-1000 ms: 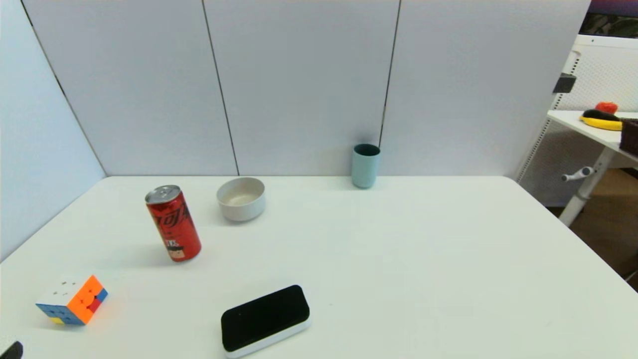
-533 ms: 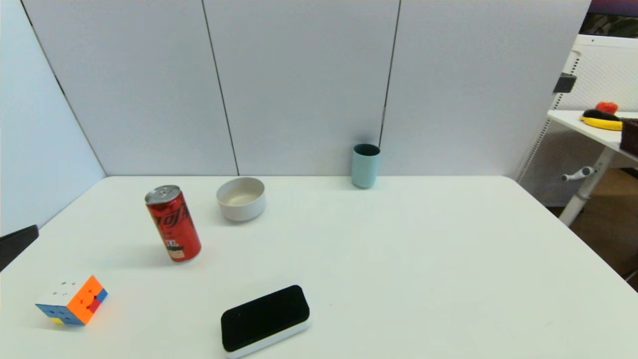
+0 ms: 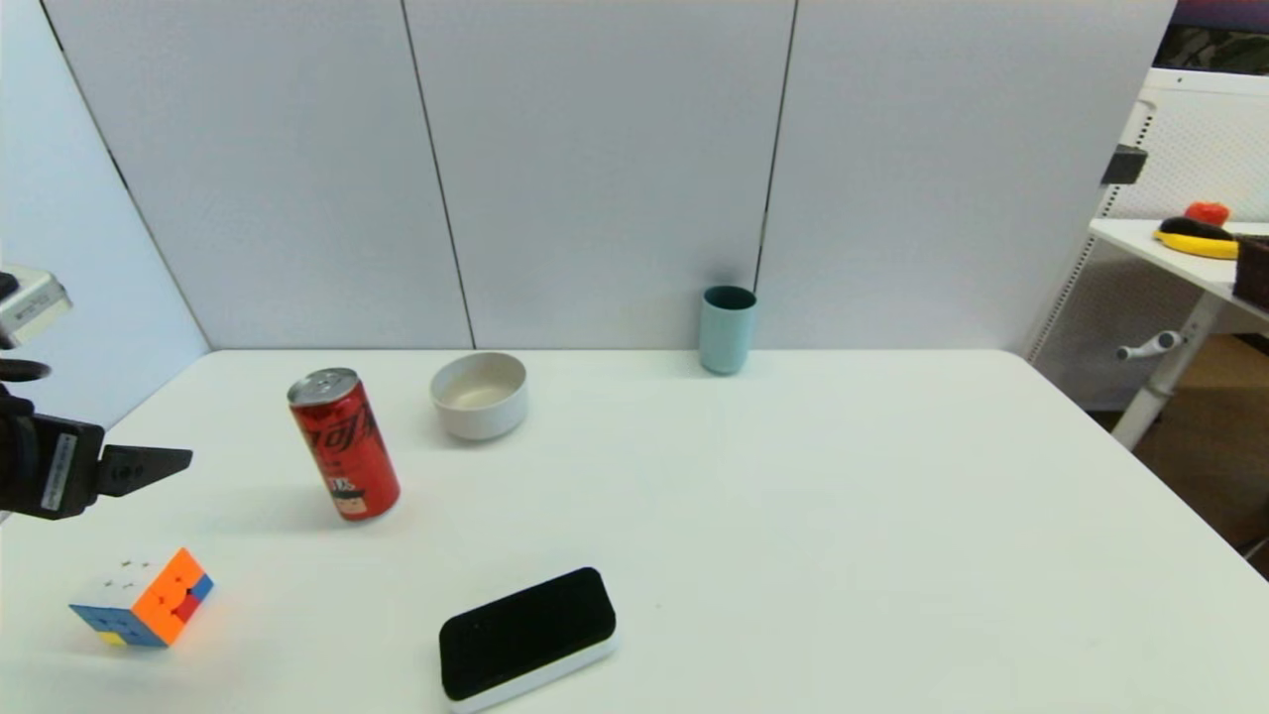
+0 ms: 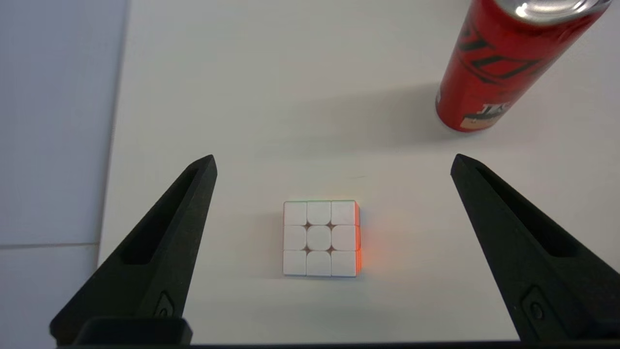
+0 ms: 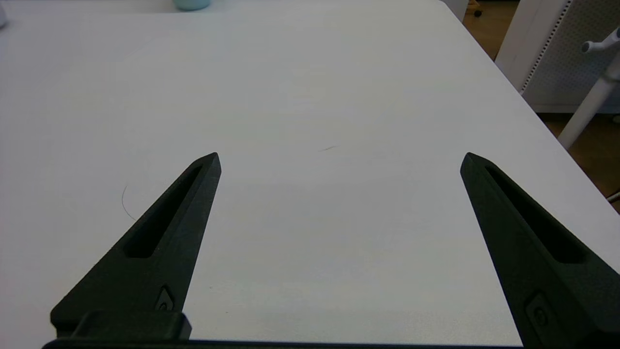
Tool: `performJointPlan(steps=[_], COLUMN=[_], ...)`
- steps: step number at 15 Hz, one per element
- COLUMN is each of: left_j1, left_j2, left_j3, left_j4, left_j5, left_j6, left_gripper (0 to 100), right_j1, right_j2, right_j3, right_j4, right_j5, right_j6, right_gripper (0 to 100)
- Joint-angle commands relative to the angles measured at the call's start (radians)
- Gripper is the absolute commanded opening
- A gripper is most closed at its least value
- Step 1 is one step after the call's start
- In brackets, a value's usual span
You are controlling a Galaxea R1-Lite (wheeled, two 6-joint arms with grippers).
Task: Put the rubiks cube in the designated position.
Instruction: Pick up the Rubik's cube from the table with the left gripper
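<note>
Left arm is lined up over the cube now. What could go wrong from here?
1. The cube sits near the table's left edge; a nudge from the open left gripper, not yet around it, might push it off.
2. The soda can stands close beside the cube; a wide approach or lift might tip it.
3. No drop spot is marked, so placement may land wrong.

right gripper [image 5: 339, 160] fingers spread wide above bare white table [image 5: 310, 87], teal cup [image 5: 192, 4] far off
</note>
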Motion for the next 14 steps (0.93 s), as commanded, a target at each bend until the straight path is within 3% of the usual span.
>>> performJointPlan(steps=[1, 4, 14], left_j1=[0.045, 0.058, 0.171], left_j2=[0.160, 0.209, 0.272], left_j3=[-0.015, -0.011, -0.008], left_j4=[0.008, 0.045, 0.127], left_j5=[-0.052, -0.112, -0.113], left_j6=[0.103, 0.130, 0.244], left_gripper=[100, 100, 100], right_j1=[0.000, 0.000, 0.000], right_j2=[0.001, 0.001, 0.001], right_j3=[0.000, 0.000, 0.000], right_j4=[0.001, 0.001, 0.001], right_j5=[0.001, 0.001, 0.001], right_j6=[-0.001, -0.001, -0.001], right_gripper=[100, 100, 100])
